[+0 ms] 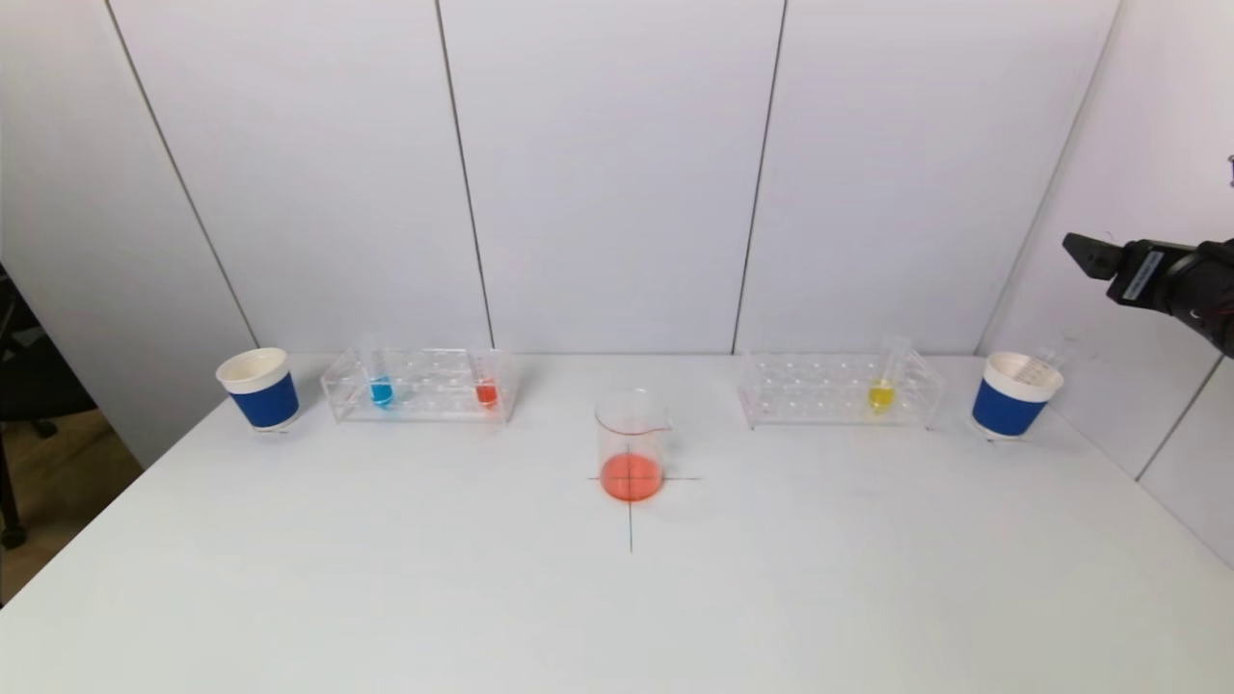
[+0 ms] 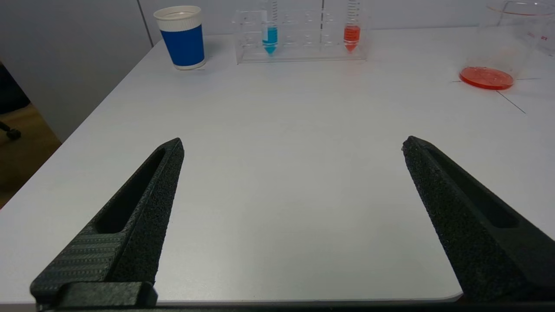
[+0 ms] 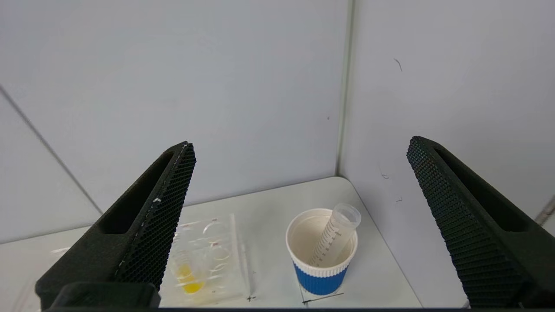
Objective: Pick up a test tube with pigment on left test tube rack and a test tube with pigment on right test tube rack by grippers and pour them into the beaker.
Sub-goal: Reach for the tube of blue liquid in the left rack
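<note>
An empty test tube (image 3: pixel 334 236) is seen leaning in the right paper cup (image 3: pixel 321 260). Both the right gripper (image 3: pixel 299 151) and left gripper (image 2: pixel 292 145) are held with jaws wide, nothing gripped.

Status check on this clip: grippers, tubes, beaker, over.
Left gripper open, low over near table. Right gripper open, high above right cup holding an empty tube. Beaker holds orange liquid. Blue tube, red tube, yellow tube racked. Nothing obstructing.

We see blue tube (image 1: pixel 382 390) and red tube (image 1: pixel 487 391) upright in left rack (image 1: pixel 421 385); yellow tube (image 1: pixel 881 393) in right rack (image 1: pixel 837 389); central beaker (image 1: pixel 631 446) holds orange-red liquid.
</note>
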Action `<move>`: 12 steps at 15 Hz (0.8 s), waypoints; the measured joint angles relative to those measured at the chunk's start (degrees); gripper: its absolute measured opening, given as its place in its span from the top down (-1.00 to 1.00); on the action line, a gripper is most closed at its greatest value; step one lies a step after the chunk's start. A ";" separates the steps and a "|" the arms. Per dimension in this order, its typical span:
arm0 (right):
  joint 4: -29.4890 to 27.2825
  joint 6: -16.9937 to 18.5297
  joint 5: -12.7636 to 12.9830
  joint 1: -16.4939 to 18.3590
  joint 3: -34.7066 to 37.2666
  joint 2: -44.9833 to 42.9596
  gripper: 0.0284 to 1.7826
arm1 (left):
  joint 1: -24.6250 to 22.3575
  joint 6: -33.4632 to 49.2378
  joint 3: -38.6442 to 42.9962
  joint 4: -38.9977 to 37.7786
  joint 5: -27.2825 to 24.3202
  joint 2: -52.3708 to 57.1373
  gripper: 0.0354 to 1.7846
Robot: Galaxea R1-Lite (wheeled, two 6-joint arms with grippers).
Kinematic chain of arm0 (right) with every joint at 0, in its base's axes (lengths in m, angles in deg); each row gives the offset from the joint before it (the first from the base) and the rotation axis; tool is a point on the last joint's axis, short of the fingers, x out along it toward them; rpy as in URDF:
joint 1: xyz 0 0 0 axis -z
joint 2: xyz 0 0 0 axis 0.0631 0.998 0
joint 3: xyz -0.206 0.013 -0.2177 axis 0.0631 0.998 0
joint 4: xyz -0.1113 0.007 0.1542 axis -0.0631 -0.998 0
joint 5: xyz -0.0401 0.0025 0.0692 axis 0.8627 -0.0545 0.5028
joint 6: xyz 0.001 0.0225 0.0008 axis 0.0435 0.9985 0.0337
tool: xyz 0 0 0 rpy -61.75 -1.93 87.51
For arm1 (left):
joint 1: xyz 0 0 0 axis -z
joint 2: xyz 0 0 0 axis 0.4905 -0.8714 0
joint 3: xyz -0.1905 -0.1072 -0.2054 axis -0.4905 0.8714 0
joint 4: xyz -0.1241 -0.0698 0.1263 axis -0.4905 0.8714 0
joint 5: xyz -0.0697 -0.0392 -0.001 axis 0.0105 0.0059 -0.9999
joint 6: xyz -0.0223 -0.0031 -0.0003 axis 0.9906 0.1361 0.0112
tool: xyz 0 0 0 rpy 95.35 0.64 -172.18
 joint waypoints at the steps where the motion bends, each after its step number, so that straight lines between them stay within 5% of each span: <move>1: -1.17 -0.04 -0.88 -0.37 1.60 -3.28 -0.99 | 0.00 -0.02 0.00 0.00 0.00 0.00 -0.98; 12: -11.67 0.22 -6.67 -3.25 13.78 -32.23 -0.99 | 0.00 0.00 0.00 0.00 0.00 0.00 -0.98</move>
